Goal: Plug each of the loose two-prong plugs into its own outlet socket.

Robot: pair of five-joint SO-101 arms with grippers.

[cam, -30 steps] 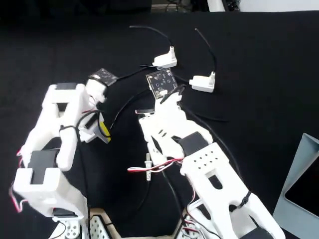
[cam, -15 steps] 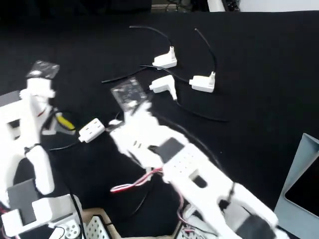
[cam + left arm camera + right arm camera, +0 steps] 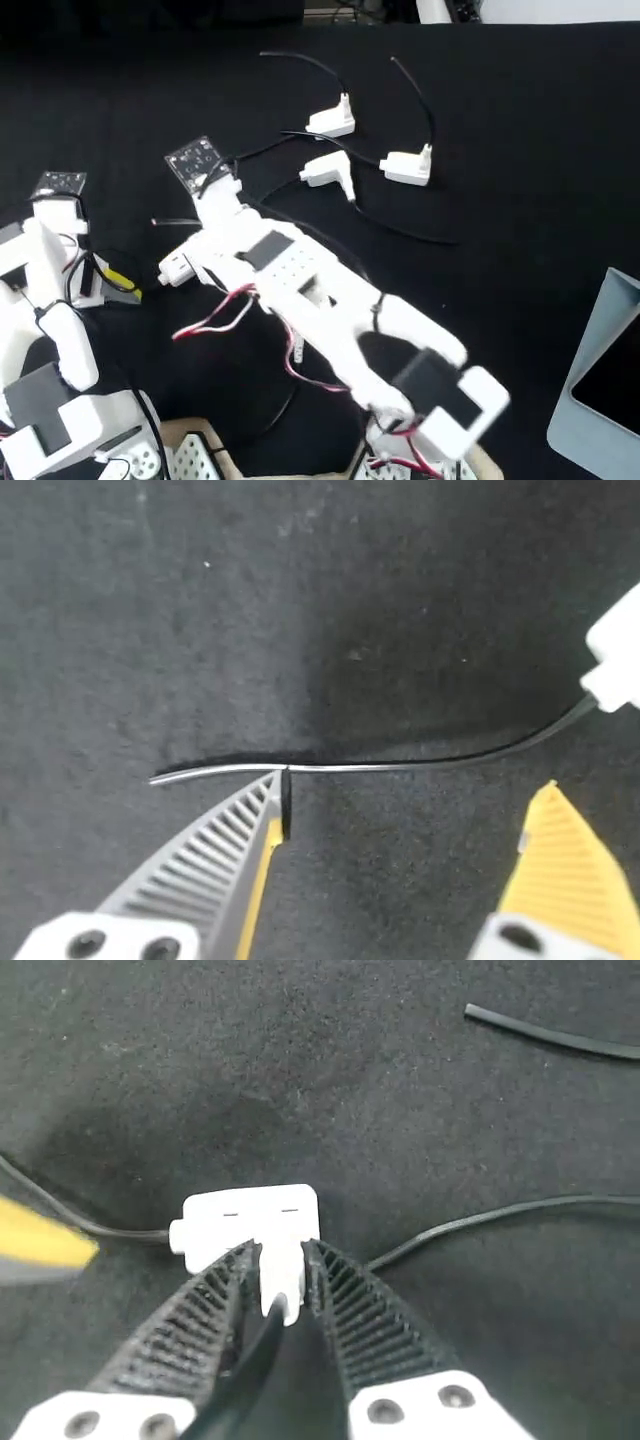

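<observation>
The white outlet socket (image 3: 250, 1220) lies flat on the black table cloth (image 3: 520, 120), two slots showing on its upper face. A narrower white piece (image 3: 283, 1295) juts from its side; we cannot tell whether this is a seated plug or part of the block. The right gripper (image 3: 280, 1256) is clamped on that piece, its ribbed dark fingers (image 3: 345, 1305) pressing it from both sides with their tips against the socket's edge. A thin black cord (image 3: 100, 1230) leaves the socket's far end.

From above, we see the socket (image 3: 173, 268) at the tip of the right gripper (image 3: 190, 262), whose arm stretches across the near-left part of the table. Just beside it is the left gripper (image 3: 112, 284), apart from the socket. Its own camera shows the left gripper (image 3: 412, 783) spread wide and grasping nothing, with the grey finger (image 3: 240, 830) tipped against a black cable (image 3: 400, 766) on the cloth and the yellow finger (image 3: 560, 860) well to the other side.

Three two-prong plugs (image 3: 330, 121) lie seated in other sockets farther back, well apart from the socket. The middle plug (image 3: 327, 168) is nearest the right arm, and the rightmost plug (image 3: 405, 166) is just beyond it, each trailing a black lead. A grey-blue case (image 3: 600, 370) sits at the table's right edge.
</observation>
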